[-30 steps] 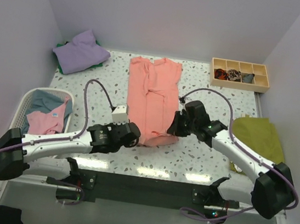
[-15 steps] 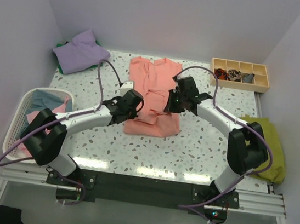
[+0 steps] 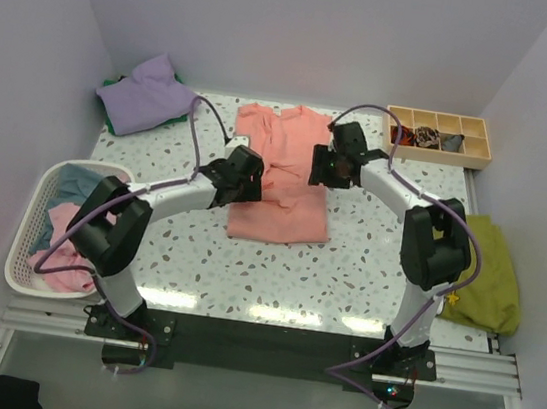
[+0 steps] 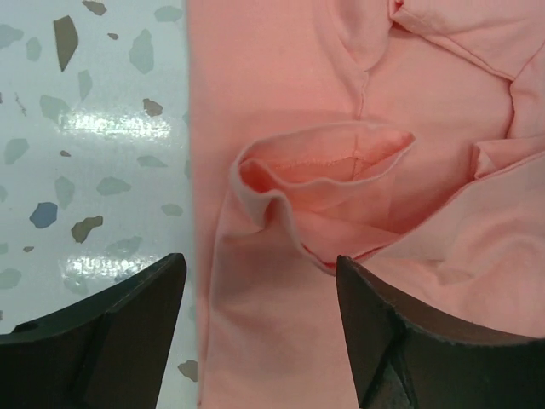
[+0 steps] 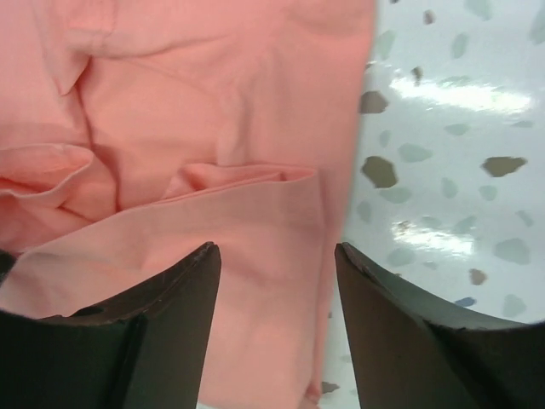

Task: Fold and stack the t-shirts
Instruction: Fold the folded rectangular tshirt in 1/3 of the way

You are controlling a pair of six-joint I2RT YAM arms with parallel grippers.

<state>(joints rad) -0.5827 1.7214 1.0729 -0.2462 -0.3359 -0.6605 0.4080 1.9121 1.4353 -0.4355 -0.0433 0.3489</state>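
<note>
Two black-and-white arms reach over one speckled terrazzo surface to one large salmon-pink cotton t-shirt, which lies flat and partly folded at mid-surface. The left arm is over the shirt's left edge and the right arm over its right edge. In both wrist views the left jaws and the right jaws stand spread above the cloth with nothing pinched between them. One lavender t-shirt lies bunched in the far left corner, over one green garment of which only an edge shows. One white plastic basket at the left holds one light blue shirt and one pink shirt. One olive-green garment lies at the right edge. One wooden compartment tray sits at the far right, with small dark items in its left-hand compartments.
</note>
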